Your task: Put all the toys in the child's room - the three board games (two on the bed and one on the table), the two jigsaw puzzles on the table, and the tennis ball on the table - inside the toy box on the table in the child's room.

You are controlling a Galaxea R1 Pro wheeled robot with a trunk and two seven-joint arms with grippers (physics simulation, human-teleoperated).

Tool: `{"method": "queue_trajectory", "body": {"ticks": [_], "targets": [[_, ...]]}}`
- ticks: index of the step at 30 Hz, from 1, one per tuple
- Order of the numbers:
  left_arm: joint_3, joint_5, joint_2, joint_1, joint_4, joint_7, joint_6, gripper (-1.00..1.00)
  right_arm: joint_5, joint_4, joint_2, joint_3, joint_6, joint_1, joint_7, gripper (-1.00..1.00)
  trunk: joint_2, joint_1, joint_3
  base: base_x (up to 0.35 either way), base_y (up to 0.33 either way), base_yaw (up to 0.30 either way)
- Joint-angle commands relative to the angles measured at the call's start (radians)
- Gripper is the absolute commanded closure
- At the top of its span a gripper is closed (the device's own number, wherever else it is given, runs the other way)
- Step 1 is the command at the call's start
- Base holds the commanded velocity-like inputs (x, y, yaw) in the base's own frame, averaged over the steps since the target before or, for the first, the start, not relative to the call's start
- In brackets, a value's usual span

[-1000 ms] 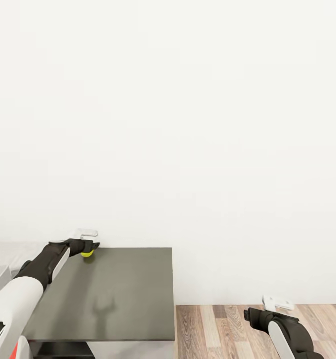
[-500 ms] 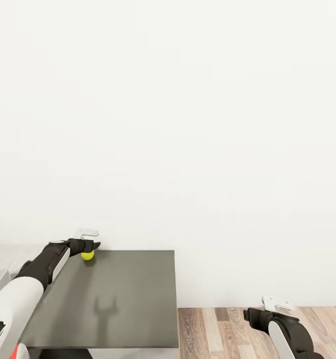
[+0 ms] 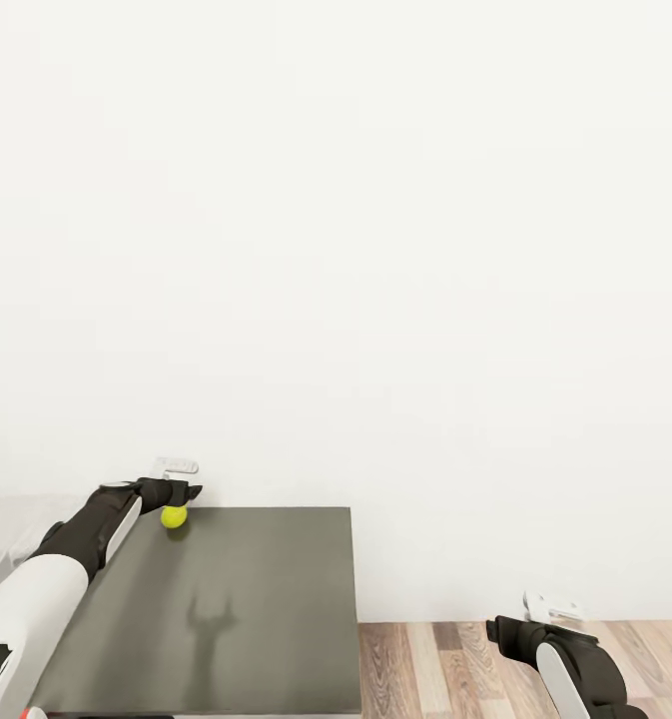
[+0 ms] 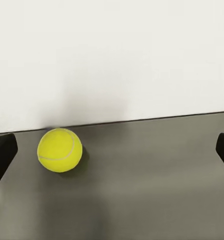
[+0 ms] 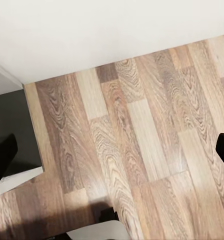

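Still chasing the tennis ball [image 4: 60, 150] sitting loose at the far-left corner of the dark shelf top [image 3: 256, 599], left gripper [image 3: 181, 492] spread wide around nothing, boxing-up not yet happening.

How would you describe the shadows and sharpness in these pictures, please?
Head view: a soft fork-shaped shadow on the dark table. Left wrist view: tennis ball sharp, with a small shadow beside it. Right wrist view: wood floor slightly soft.

No text, label, brand or number can be read anywhere.
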Motion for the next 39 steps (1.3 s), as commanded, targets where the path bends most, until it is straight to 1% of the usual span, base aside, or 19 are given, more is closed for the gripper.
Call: {"method": "queue_trajectory", "body": {"ticks": [1,8,24,29,31,33,37,39], "targets": [[-0.003,-0.003,0.001,-0.001,-0.002,-0.003,0.004,-1.00,-0.011,-0.001,0.000,0.001,0.003,-0.001,-0.009,-1.00,-0.002,0.001,-0.003,0.041,0.006,0.000],[-0.002,-0.003,0.001,-0.001,-0.002,-0.003,0.004,-1.00,-0.012,0.000,0.000,0.000,0.008,-0.001,-0.010,-1.00,-0.002,0.001,-0.013,0.012,0.002,0.000],[0.009,-0.002,0.012,-0.001,-0.002,0.000,0.016,-1.00,-0.014,0.001,0.000,-0.001,0.010,-0.001,-0.010,-1.00,-0.002,0.001,-0.039,0.000,0.000,0.000],[0.009,-0.001,0.014,-0.015,0.000,0.003,0.018,-1.00,-0.015,0.002,0.000,-0.001,0.010,-0.001,-0.010,-1.00,-0.002,0.001,-0.047,0.000,0.000,0.000],[0.010,0.000,0.018,-0.024,0.002,0.004,0.019,-1.00,-0.015,0.002,0.000,-0.001,0.010,-0.001,-0.010,-1.00,-0.002,0.001,-0.050,0.000,0.000,0.000],[0.011,0.002,0.029,-0.033,0.002,0.004,0.019,-1.00,-0.014,0.002,0.000,-0.001,0.010,-0.001,-0.010,-1.00,-0.002,0.001,-0.054,0.000,0.000,0.000],[0.012,0.005,0.038,-0.037,0.003,0.004,0.020,-1.00,-0.014,0.002,0.000,-0.001,0.010,-0.001,-0.010,-1.00,-0.002,0.001,-0.060,0.000,0.000,0.000],[0.026,0.006,0.041,-0.039,0.004,0.005,0.020,-1.00,-0.014,0.002,0.000,-0.001,0.010,-0.001,-0.010,-1.00,-0.002,0.001,-0.063,0.000,0.000,0.000]]}}
